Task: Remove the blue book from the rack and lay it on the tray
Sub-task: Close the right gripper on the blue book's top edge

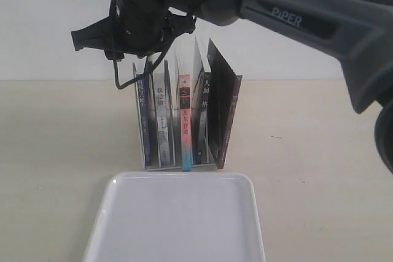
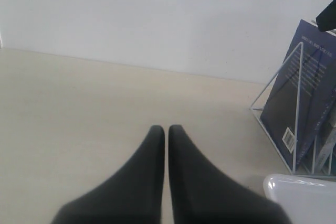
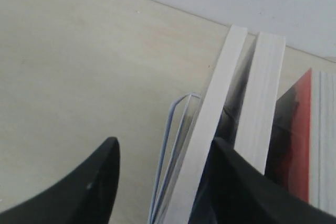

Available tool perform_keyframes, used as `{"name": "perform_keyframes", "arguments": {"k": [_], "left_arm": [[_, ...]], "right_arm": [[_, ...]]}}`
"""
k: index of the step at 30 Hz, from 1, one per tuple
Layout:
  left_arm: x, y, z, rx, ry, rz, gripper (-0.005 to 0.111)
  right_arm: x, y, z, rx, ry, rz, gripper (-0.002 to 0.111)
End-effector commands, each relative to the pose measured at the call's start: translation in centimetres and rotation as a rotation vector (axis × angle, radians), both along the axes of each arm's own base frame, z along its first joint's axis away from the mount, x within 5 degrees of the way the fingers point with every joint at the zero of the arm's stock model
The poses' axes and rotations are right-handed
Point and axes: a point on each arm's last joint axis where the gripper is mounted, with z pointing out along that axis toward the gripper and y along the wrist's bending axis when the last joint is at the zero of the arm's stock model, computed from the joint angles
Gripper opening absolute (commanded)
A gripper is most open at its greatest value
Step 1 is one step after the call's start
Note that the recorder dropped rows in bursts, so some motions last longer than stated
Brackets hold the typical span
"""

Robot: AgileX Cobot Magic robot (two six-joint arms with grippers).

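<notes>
one slim paperback to lift: the blue book (image 1: 142, 121), upright in the end slot of the rack (image 2: 298, 103), spine facing the tray (image 1: 178, 213) just in front. probably light, stiff on edge, slick-covered; best pinched across the top edge, near the spine. right gripper (image 3: 164, 141) spread wide astride that top edge, clamping nothing yet. left gripper (image 2: 163, 140) pressed shut, empty, well aside. grey-spined neighbour (image 1: 163, 121) close alongside, wire outside; open room straight up, then forward over the tray.

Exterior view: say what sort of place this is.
Likely a robot test bench: a pale tabletop against a blank white wall, a wire rack of books with a white tray before it, and a robot arm overhead.
</notes>
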Motion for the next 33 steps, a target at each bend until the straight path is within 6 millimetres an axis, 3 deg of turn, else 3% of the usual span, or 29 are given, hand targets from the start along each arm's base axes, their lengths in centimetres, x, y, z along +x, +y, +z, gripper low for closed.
{"name": "perform_keyframes", "arguments": {"k": [1,21,23,26,27,31,33], "left_arm": [[0.0,0.0,0.2,-0.019,-0.008,0.004,0.004],[0.0,0.0,0.2,-0.019,-0.008,0.004,0.004],[0.0,0.0,0.2,-0.019,-0.008,0.004,0.004],[0.0,0.0,0.2,-0.019,-0.008,0.004,0.004],[0.0,0.0,0.2,-0.019,-0.008,0.004,0.004],[0.0,0.0,0.2,-0.019,-0.008,0.004,0.004],[0.0,0.0,0.2,-0.019,-0.008,0.004,0.004]], "right_arm": [[0.4,0.2,-0.6,0.000,-0.003,-0.002,0.050],[0.7,0.5,-1.9,-0.007,0.019,-0.018,0.049],[0.8,0.5,-2.1,-0.009,0.020,-0.018,0.045],[0.8,0.6,-2.3,-0.020,0.016,-0.005,0.022],[0.8,0.6,-2.3,-0.024,0.014,-0.001,0.021],[0.9,0.7,-2.8,-0.032,0.021,-0.001,0.033],[1.0,0.8,-3.4,-0.040,0.028,-0.001,0.032]]}}
